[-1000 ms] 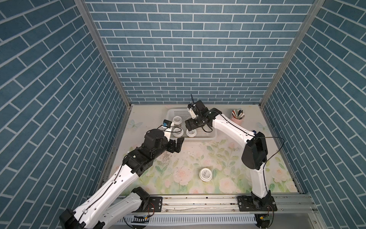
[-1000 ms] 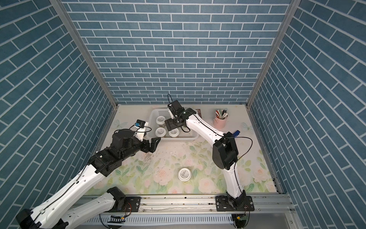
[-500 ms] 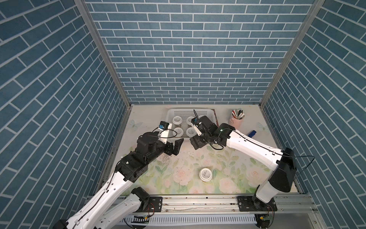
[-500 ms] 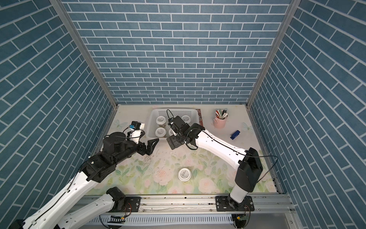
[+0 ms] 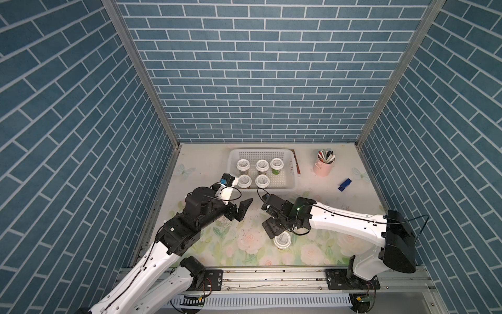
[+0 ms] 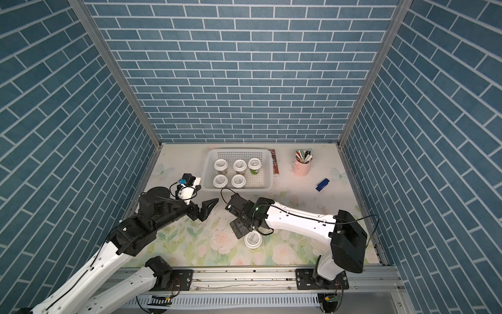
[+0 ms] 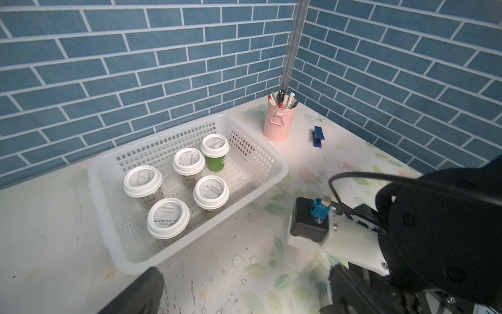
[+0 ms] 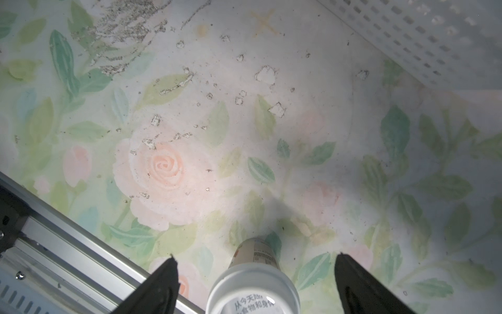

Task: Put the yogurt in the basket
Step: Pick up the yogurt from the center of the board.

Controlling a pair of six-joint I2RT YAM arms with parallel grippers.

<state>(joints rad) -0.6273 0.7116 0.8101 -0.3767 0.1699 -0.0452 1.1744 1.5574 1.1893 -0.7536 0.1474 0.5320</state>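
The white basket (image 5: 271, 188) (image 6: 209, 163) (image 7: 244, 198) stands at the back of the table and holds several yogurt cups with white lids. One more yogurt cup (image 5: 282, 239) (image 6: 252, 239) (image 8: 252, 288) stands upright on the floral mat near the front. My right gripper (image 5: 278, 231) (image 6: 245, 229) (image 8: 255, 259) hangs open just above it. Its fingers are on either side of the cup, clear of the lid. My left gripper (image 5: 243, 209) (image 6: 207, 209) (image 7: 244, 270) is open and empty, left of the right gripper and in front of the basket.
A pink cup of pens (image 5: 323, 165) (image 7: 275, 125) stands right of the basket. A blue clip (image 5: 345, 185) (image 7: 317, 136) lies further right. A brown strip (image 5: 296, 163) lies against the basket's right side. The metal rail (image 5: 271, 274) (image 8: 68, 244) runs along the front edge.
My right gripper has come out of the basket and swung forward to the loose cup, opening slightly. My left arm has drawn back a little toward the front left.
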